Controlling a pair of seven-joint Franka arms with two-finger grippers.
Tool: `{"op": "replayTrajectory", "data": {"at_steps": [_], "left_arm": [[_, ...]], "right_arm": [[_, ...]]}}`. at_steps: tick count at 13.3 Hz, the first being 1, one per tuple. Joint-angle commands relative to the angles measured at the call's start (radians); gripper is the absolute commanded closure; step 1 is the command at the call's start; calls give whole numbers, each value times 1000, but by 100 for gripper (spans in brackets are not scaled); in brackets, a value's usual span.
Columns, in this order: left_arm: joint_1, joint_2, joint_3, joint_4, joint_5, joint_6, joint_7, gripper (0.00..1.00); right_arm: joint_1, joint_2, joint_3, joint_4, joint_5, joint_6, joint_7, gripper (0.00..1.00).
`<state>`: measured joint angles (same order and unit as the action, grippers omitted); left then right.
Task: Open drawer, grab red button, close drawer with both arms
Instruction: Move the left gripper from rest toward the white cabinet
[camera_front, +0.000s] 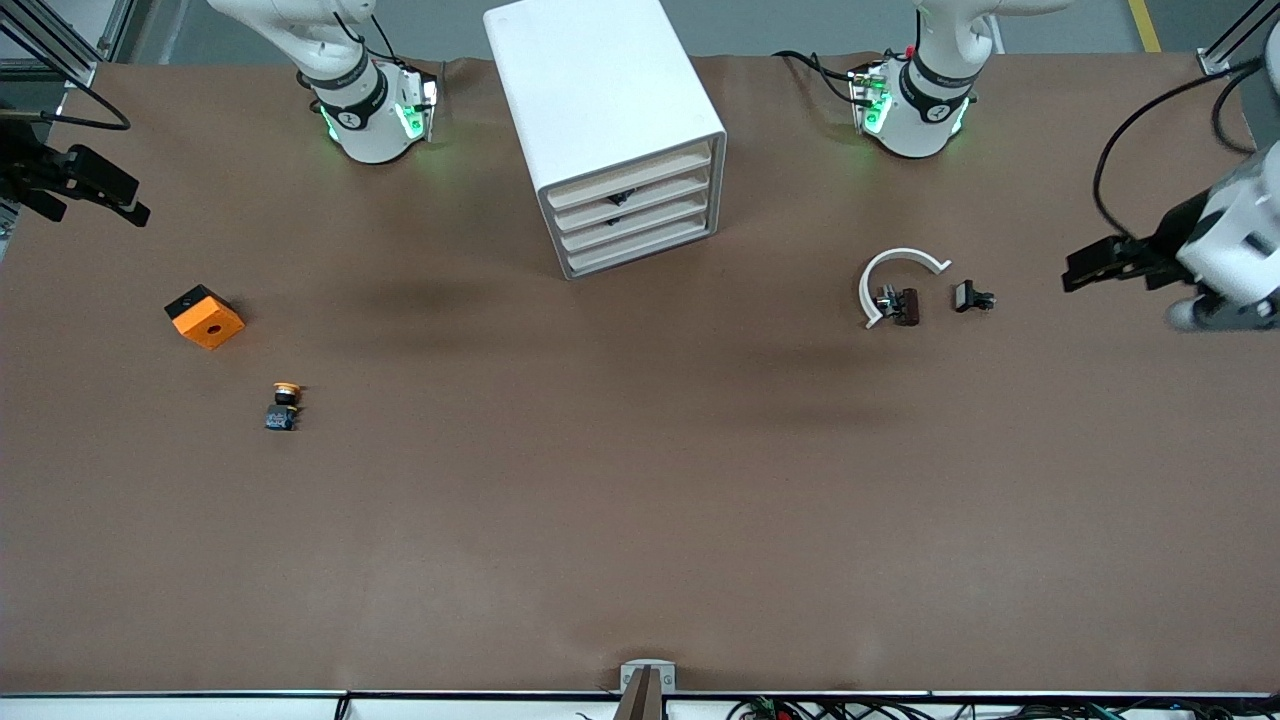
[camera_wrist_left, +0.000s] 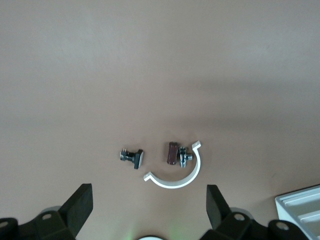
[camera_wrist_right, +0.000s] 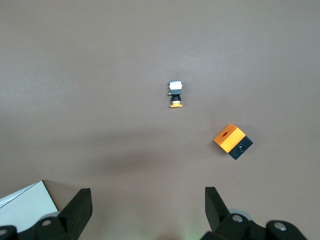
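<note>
The white cabinet (camera_front: 600, 100) stands at the table's middle, close to the arms' bases. Its four cream-fronted drawers (camera_front: 640, 212) are all shut. The red-capped button is hidden. My left gripper (camera_front: 1085, 270) is open and empty, in the air over the left arm's end of the table. In the left wrist view (camera_wrist_left: 150, 200) its jaws stand wide apart over the table. My right gripper (camera_front: 120, 195) is open and empty, in the air over the right arm's end of the table. Its jaws stand wide apart in the right wrist view (camera_wrist_right: 148, 202).
An orange cube with a hole (camera_front: 205, 317) and a yellow-capped button (camera_front: 284, 405) lie toward the right arm's end; both show in the right wrist view (camera_wrist_right: 232, 141) (camera_wrist_right: 175, 95). A white half ring (camera_front: 890, 275), a brown part (camera_front: 905, 306) and a small black clamp (camera_front: 970, 297) lie toward the left arm's end.
</note>
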<state>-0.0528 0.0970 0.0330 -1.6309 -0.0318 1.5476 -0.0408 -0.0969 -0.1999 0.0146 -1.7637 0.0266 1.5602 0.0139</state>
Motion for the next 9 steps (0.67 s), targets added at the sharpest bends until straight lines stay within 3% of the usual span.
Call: {"op": "replayTrajectory", "data": {"at_steps": [1,5,9], "left_arm": [[-7,90,-4,-3,-13,-12,-13,0],[-36,197,-8,-55,0,-6,-63,0],[-113,286,-18,-73,-2,-9,-299,0]], "right_arm": [[-3,-10,4,3,6,-6,3,0],[-3,-10,4,3,4,-6,3,0],[-4,-10,4,3,4,-8,3,0]]}}
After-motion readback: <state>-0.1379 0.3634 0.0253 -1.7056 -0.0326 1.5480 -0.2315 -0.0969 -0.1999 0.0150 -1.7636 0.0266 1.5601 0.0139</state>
